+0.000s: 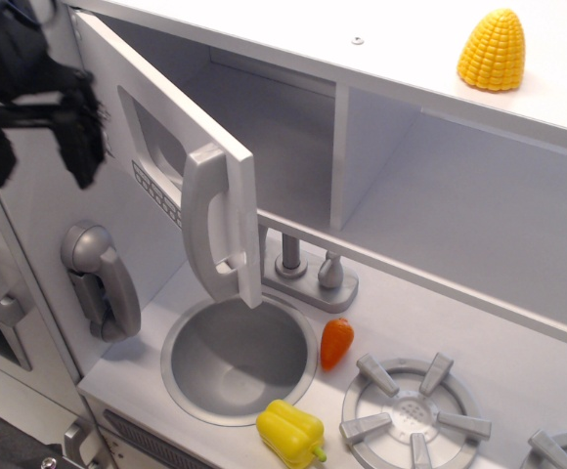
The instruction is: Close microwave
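The microwave is a light grey compartment under the top shelf. Its door stands swung open toward me, with a clear window, a row of small buttons and a long vertical grey handle. My black gripper hangs at the far left, in front of the door's hinge side and left of the window. Its two fingers point down with a gap between them and hold nothing. It does not touch the handle.
A grey toy phone handset hangs on the left wall. Below are a round sink, a faucet, an orange pepper, a yellow pepper and a burner. A yellow corn stands on the top shelf. A doorless recess lies right of the microwave.
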### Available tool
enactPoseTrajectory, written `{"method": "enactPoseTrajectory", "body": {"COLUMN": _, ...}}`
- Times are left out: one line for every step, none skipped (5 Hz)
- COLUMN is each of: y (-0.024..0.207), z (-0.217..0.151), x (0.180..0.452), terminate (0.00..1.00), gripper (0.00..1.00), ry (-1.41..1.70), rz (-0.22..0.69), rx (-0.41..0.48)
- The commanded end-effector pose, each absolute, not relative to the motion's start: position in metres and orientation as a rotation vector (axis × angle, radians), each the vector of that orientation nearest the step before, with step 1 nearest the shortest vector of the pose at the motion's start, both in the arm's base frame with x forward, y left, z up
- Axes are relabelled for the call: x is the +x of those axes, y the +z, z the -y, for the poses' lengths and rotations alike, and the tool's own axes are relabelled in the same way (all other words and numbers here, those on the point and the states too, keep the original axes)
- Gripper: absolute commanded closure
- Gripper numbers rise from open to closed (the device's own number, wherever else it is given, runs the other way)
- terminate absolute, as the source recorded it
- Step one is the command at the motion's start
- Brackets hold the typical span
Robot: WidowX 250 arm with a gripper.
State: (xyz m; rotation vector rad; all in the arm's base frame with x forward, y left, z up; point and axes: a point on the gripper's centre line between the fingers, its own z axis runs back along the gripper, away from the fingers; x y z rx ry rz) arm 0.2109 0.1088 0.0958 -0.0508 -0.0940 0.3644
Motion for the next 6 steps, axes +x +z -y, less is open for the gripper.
{"method": "enactPoseTrajectory", "body": {"y": 0.093, "z": -0.101, "x": 0.255, "terminate": 0.0, "gripper": 0.0, "ry": 0.286, "rz": 0.26, "rx": -0.087}}
{"method": "enactPoseTrajectory", "body": {"y": 0.097, "z": -0.093, "x": 0.268, "terminate": 0.0, "gripper": 0.0, "ry": 0.291, "rz": 0.302, "rx": -0.109}}
{"method": "enactPoseTrajectory", "body": {"y": 0.101, "z": -0.086, "x": 0.283, "terminate": 0.0, "gripper": 0.0, "ry": 0.291, "rz": 0.365, "rx": -0.118}}
{"method": "enactPoseTrajectory", "body": {"y": 0.105, "z": -0.081, "x": 0.299, "terminate": 0.0, "gripper": 0.0, "ry": 0.326, "rz": 0.388, "rx": -0.118}}
{"method": "enactPoseTrajectory", "body": {"y": 0.105, "z": -0.077, "x": 0.306, "terminate": 0.0, "gripper": 0.0, "ry": 0.342, "rz": 0.391, "rx": -0.113}}
{"method": "enactPoseTrajectory", "body": {"y": 0.104, "z": -0.076, "x": 0.31, "terminate": 0.0, "gripper": 0.0, "ry": 0.35, "rz": 0.402, "rx": -0.108}}
